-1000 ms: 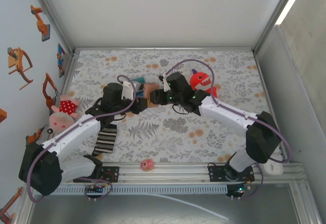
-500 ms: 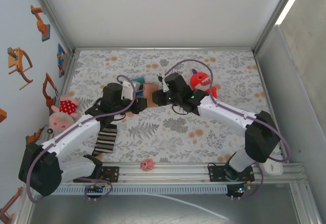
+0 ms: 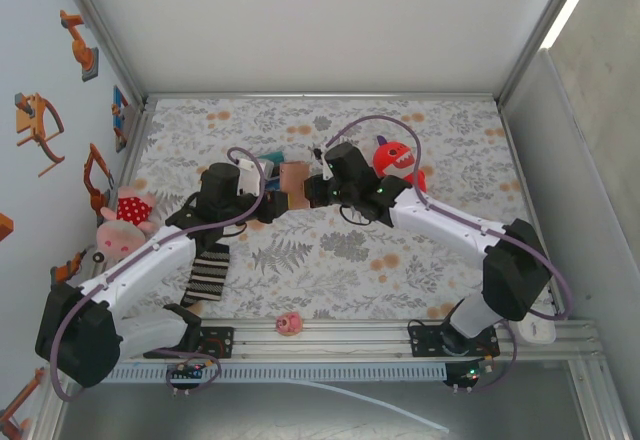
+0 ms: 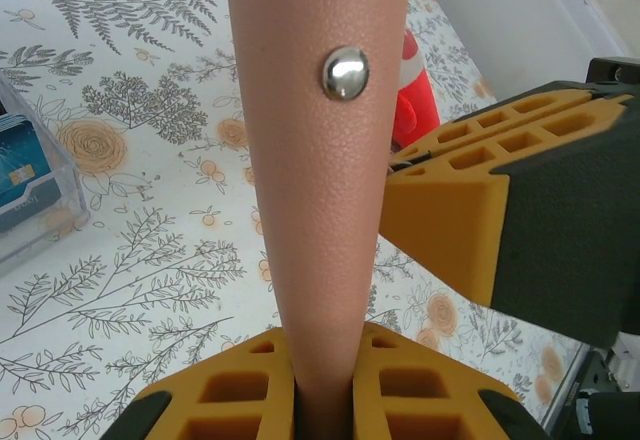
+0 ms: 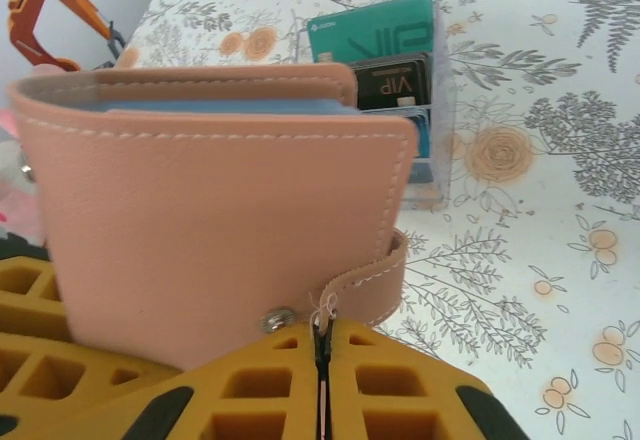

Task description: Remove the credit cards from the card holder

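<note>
A table (image 3: pixel 420 260) covered with a floral cloth is seen from above, with the left arm (image 3: pixel 150 255) and the right arm (image 3: pixel 450 222) reaching in from the near edge and meeting at the middle of its far half. A pink plush toy (image 3: pixel 122 222) lies at the left edge. A red plush toy (image 3: pixel 395 160) sits just to the right of the right wrist, and a striped sock (image 3: pixel 208 272) is spread under the left arm.

The card holder (image 3: pixel 293 177) is held upright between the two grippers, left of the table's centre. Its covers are pressed together, and a strip of blue is seen between them along the top edge in the right wrist view. The left gripper (image 4: pixel 323 380) is closed on the lower edge of the card holder (image 4: pixel 320 160). The right gripper (image 5: pixel 320 360) is closed almost completely, and the snap tab (image 5: pixel 370 280) of the card holder (image 5: pixel 220 230) is pinched at its tips.

A clear box of cards (image 5: pixel 395 70) rests on the cloth just beyond the holder, to the far left. A metal stud (image 4: pixel 345 71) is fixed on the holder's outer face. A small pink object (image 3: pixel 289 323) lies at the near edge.
</note>
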